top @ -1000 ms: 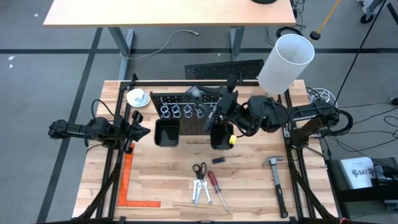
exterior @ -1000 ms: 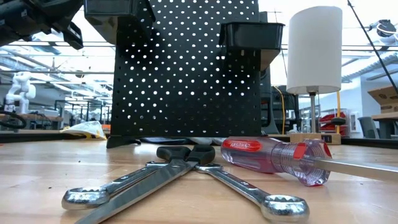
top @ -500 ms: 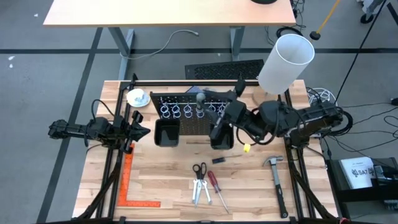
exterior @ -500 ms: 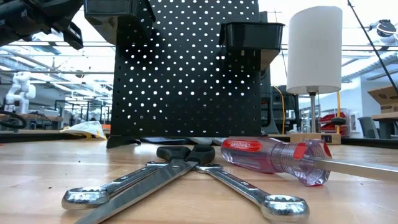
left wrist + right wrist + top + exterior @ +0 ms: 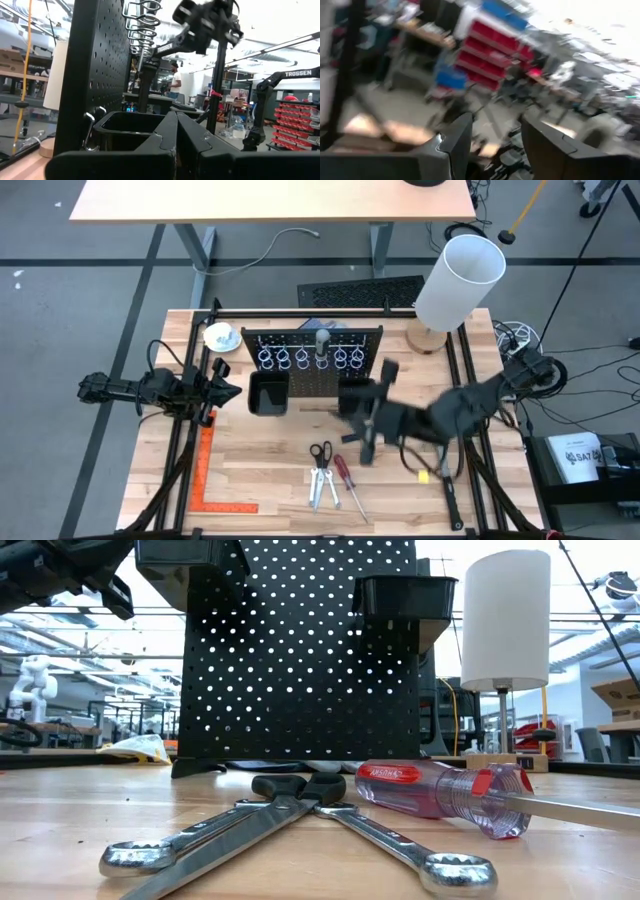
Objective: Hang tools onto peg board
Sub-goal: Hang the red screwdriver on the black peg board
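Right gripper (image 5: 368, 430) withdrawn from peg board (image 5: 312, 358), fingers apart

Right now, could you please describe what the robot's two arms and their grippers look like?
Both arms are dark, jointed and tubular. The left gripper is black with two flat angular fingers. The right gripper matches it, its fingers dark and blocky, with a small yellow tag under the arm.

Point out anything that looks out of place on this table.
A hammer lies by the table's right edge, a tool the peg board has no visible holder for. Scissors, wrenches and a screwdriver lie crossed in a heap in front, unhung.
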`<control>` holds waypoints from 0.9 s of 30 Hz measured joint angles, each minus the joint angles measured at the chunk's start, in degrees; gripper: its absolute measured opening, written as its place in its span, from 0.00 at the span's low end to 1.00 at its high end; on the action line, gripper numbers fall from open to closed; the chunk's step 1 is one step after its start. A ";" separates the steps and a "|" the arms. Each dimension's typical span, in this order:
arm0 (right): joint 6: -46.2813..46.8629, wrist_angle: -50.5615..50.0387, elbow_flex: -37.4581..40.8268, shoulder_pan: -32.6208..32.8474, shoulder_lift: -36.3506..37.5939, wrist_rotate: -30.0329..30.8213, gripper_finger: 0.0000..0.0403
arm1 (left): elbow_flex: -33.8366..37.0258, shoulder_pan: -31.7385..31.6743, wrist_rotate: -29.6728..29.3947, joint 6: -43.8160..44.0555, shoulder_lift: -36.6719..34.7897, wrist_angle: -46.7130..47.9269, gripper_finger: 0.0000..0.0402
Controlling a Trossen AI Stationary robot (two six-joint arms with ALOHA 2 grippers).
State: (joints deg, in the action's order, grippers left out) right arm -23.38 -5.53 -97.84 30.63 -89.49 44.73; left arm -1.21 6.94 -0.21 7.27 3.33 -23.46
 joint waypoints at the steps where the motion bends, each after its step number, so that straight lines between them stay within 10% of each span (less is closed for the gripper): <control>1: 2.17 -3.48 0.00 1.08 0.00 -0.04 0.40 | 0.00 -0.02 0.00 0.00 0.00 0.00 0.02; 13: 52.83 -42.53 0.02 4.24 -7.44 -10.67 0.40 | 0.00 -0.02 0.01 0.02 0.01 0.01 0.02; 27: 78.10 -48.83 0.01 3.44 -22.29 -20.94 0.40 | 0.00 -0.02 -0.02 0.03 0.01 -0.02 0.02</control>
State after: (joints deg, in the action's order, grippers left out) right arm 54.72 -54.36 -97.84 34.07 -111.79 23.78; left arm -1.21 6.92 -0.22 7.30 3.34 -23.49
